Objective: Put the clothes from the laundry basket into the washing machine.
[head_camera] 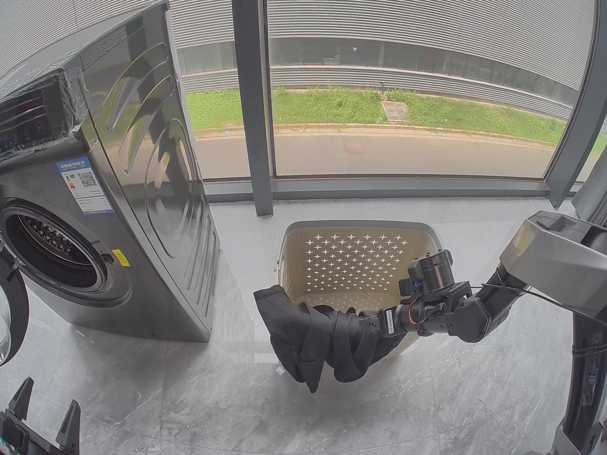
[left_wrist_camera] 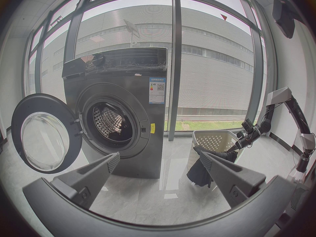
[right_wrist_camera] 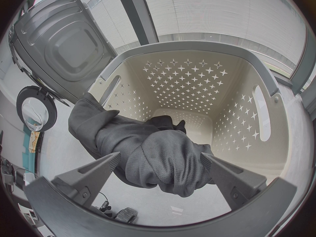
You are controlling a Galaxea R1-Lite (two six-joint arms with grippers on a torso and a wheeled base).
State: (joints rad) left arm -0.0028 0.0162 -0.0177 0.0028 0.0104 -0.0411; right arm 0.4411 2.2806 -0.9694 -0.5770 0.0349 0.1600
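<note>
The right gripper's point(right_wrist_camera: 158, 158) fingers point(right_wrist_camera: 105, 165) stood wide apart around a bunched dark garment point(right_wrist_camera: 112, 132). This soft knit hung over the basket's point(right_wrist_camera: 197, 46) near rim, probably ready for lifting out. The basket was cream plastic, star-pierced. The left gripper point(left_wrist_camera: 158, 158) was spread and empty, facing the grey metal washer point(left_wrist_camera: 131, 83), its round door point(left_wrist_camera: 42, 132) open.

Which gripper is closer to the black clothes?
Right. The right gripper has the black clothes between its fingers at the laundry basket; the left gripper sits apart, facing the washing machine.
</note>
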